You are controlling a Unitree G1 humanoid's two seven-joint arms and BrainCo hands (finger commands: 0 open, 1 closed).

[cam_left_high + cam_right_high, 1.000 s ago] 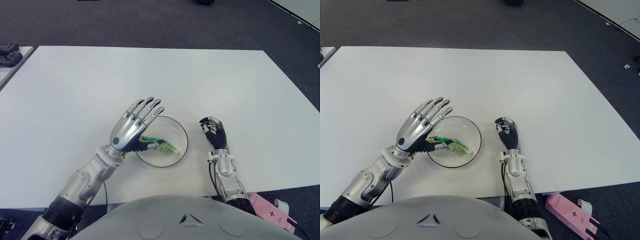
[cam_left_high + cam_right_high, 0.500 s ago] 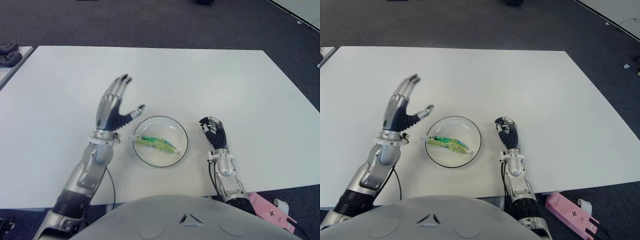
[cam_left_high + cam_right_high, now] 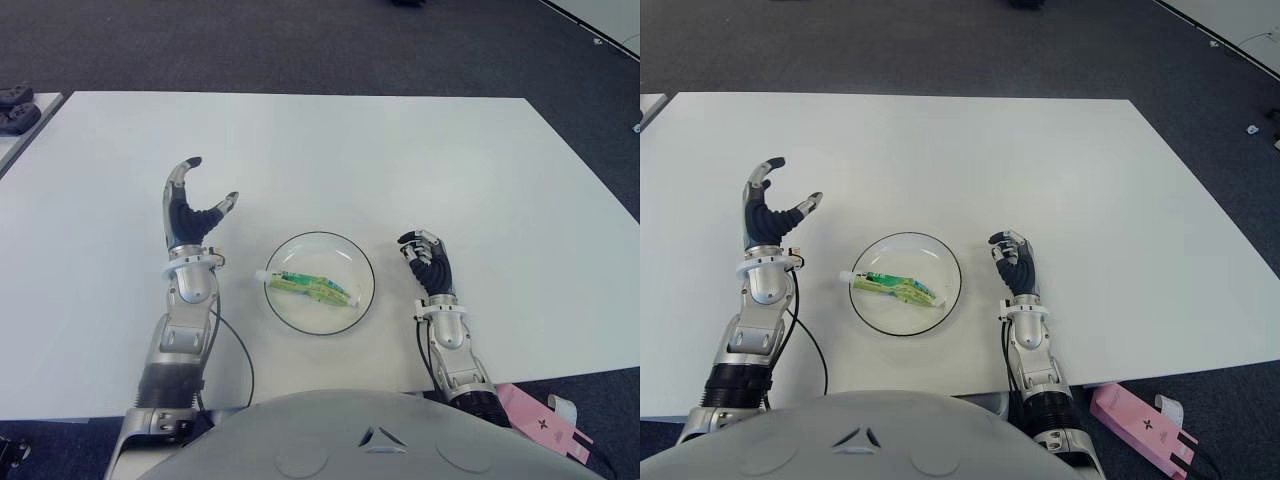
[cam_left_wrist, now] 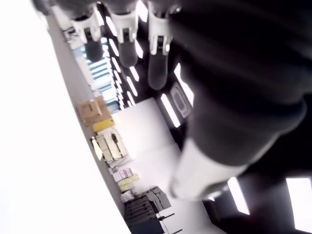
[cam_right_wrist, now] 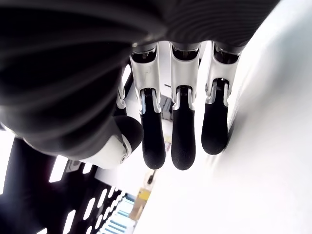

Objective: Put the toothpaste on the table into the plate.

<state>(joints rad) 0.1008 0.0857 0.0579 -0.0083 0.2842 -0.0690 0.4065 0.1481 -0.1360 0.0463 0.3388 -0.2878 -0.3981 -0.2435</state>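
Observation:
A green and yellow toothpaste tube (image 3: pixel 310 288) with a white cap lies flat inside the round glass plate (image 3: pixel 355 263) on the white table (image 3: pixel 330 150). My left hand (image 3: pixel 193 215) stands upright to the left of the plate, well apart from it, fingers spread and holding nothing. In the left wrist view the fingers (image 4: pixel 126 34) point away with nothing between them. My right hand (image 3: pixel 428 262) shows just right of the plate, fingers loosely curled around nothing; the right wrist view shows the fingers (image 5: pixel 180 131) bent with nothing inside.
A pink box (image 3: pixel 545 425) lies on the floor beyond the table's near right corner. Dark objects (image 3: pixel 18 108) sit on a neighbouring table at the far left. Dark carpet surrounds the table.
My left hand was over the plate with the toothpaste at its fingers; it has let go and swung left, away from the plate. The toothpaste stays in the plate. The right hand has not moved.

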